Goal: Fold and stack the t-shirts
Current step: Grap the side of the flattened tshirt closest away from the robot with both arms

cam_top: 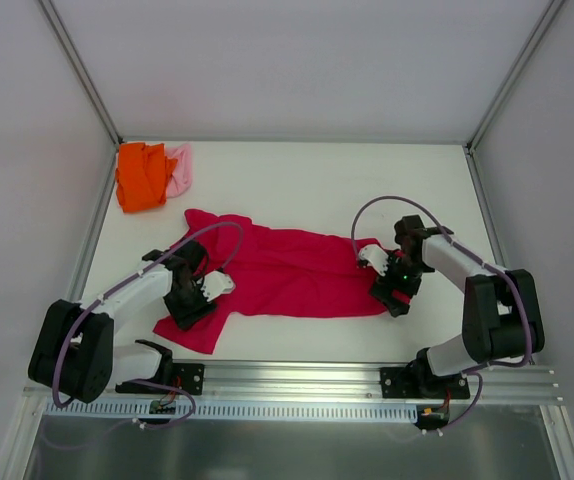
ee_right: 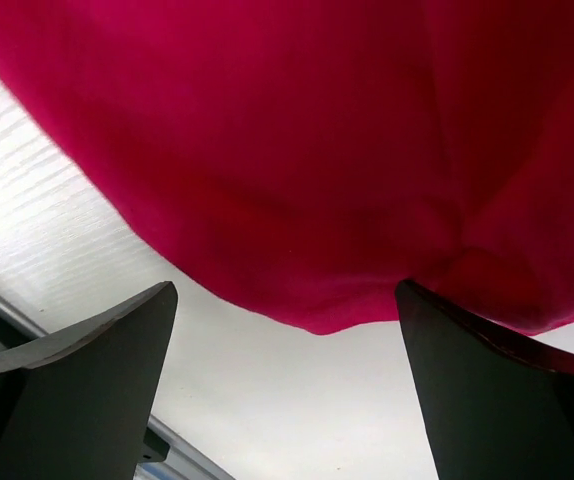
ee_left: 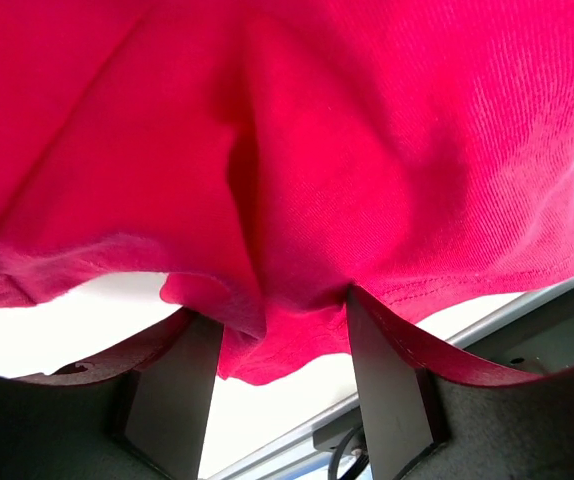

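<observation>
The left pincer [ee_left: 272, 335] is closing on a bunched hem fold of the crimson-red t-shirt [cam_top: 287, 270] spread on the table [cam_top: 317, 180], while the right pincer [ee_right: 287, 292] is held wide (nothing gripped), so the cloth could be dragged askew if one side alone is lifted.

The crimson-red cloth t-shirt [ee_left: 367, 130] is a soft, matt knit with a fine ribbed grain, and its stitched hem is slightly fuzzy at the edge. The bright orange cloth t-shirt [cam_top: 142, 176] and the pale pink cloth t-shirt [cam_top: 180, 170] look equally soft and dull. The white desk [cam_top: 307, 185] is matt, with faint ridges showing in the right wrist view. The left end effector [ee_left: 277, 310] has fingers [ee_left: 172, 400] of dark, smooth plastic with a slight sheen, and those of the right end effector [ee_right: 285, 285] look alike. The silver metal rail [cam_top: 297, 373] has a brushed shine.
</observation>
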